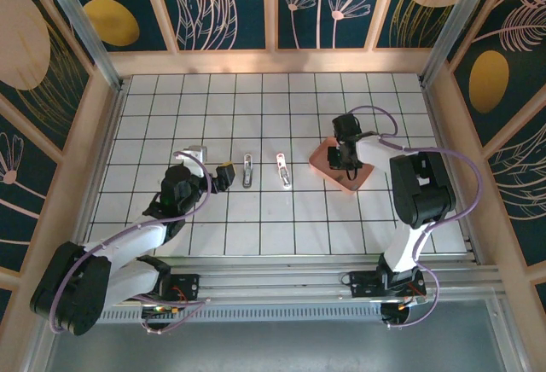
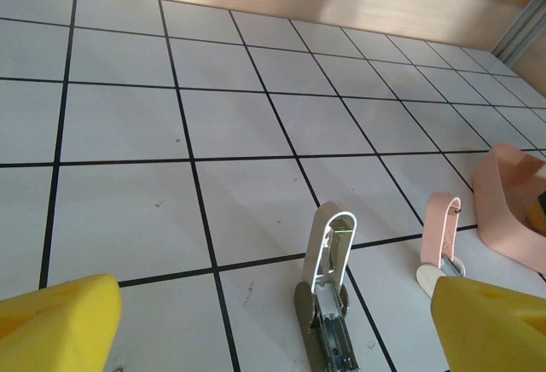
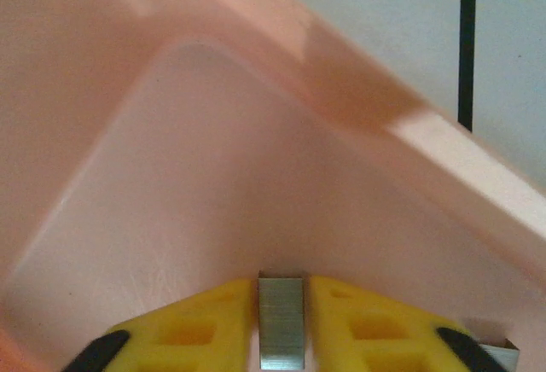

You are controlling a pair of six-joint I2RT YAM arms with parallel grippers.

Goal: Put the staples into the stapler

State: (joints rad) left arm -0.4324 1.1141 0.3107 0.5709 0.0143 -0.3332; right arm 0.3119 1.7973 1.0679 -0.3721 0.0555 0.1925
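My right gripper [image 1: 345, 159] is down inside the pink tray [image 1: 353, 183], which sits on the tiled floor [image 1: 256, 99] right of centre. On the right wrist camera its yellow fingers [image 3: 205, 325] stand close on either side of the staples [image 3: 281, 321], a short silvery strip that lies lengthwise between them over the tray's floor. The jaws are nearly closed around it. A thin sliver of pink shows along the strip's right side, so I cannot tell whether they are actually pinching it or only bracketing it. Another scrap of silvery metal [image 3: 497, 356] peeks in at the lower right corner of that view. My left gripper [image 1: 225, 173] is low over the floor, left of centre, spread wide with nothing in it. On the left wrist camera its two yellow fingertips [image 2: 53, 325] sit at the bottom corners with tile and the stapler between them. Just ahead of it lies the stapler [image 2: 328, 257], whitish-grey and hinged open, with its grey metal rail exposed at the near end. Near it on the right lies a pink stapler [image 2: 441, 229], and the tray is beyond that, well apart from the whitish one.
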